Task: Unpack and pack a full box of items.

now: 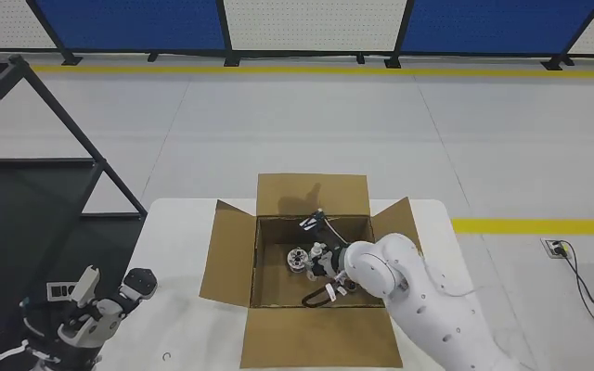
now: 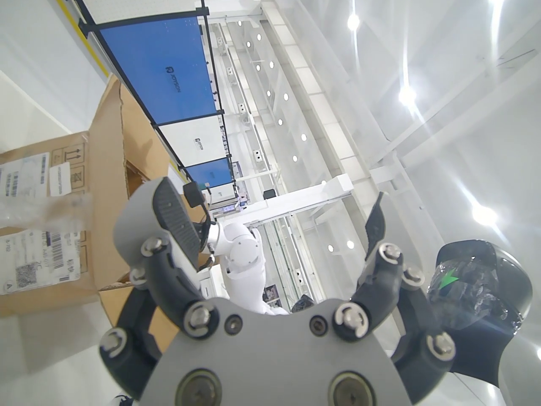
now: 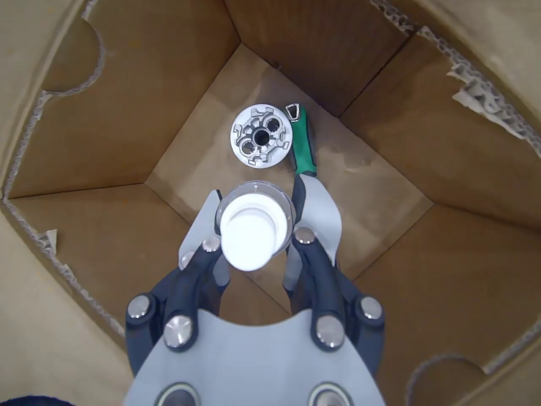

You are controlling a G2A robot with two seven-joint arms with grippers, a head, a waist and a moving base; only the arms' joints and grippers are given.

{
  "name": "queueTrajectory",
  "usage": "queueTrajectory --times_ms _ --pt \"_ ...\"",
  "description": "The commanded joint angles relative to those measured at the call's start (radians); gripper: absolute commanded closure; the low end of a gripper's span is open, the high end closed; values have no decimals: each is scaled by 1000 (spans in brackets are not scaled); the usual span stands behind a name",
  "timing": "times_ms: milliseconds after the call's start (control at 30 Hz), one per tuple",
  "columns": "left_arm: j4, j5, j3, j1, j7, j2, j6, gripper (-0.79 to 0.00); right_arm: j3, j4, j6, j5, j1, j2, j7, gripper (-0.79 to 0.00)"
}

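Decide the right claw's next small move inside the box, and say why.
Probably straight down a little, then open to let go: the right claw is shut on the white-capped container low in the box, and the metal disc and green-handled tool lie nearby on its floor, so sideways travel might knock them.

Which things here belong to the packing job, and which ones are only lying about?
Job: cardboard box, right gripper gripping a clear-and-white plastic container, metal disc, green-handled tool, open left gripper.
Lying about: black frame, floor power strip, small dark item on the table.
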Motion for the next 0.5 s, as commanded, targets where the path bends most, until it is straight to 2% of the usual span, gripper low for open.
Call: queueTrajectory --times_ms 0,233,267,300,333,433,467 --pt "0 0 -1 0 0 0 1 -785 -23 31 4 -16 11 -9 -11 0" --pt "2 1 -6 0 0 -1 3 -785 -72 110 18 -28 40 -38 -35 0" --pt "3 0 -7 0 1 -2 3 -785 -74 120 19 -27 43 -41 -36 -83" --pt "4 -2 -8 1 2 -2 2 -785 -77 127 22 -29 45 -44 -38 -240" --pt "5 -2 -8 1 1 -2 2 -785 -79 133 23 -26 47 -47 -38 -299" --pt "7 -5 -9 1 3 -3 -1 -785 -81 147 22 -25 50 -53 -41 -372" --pt "8 -5 -9 1 3 -3 -1 -785 -81 150 21 -26 50 -55 -42 -376"
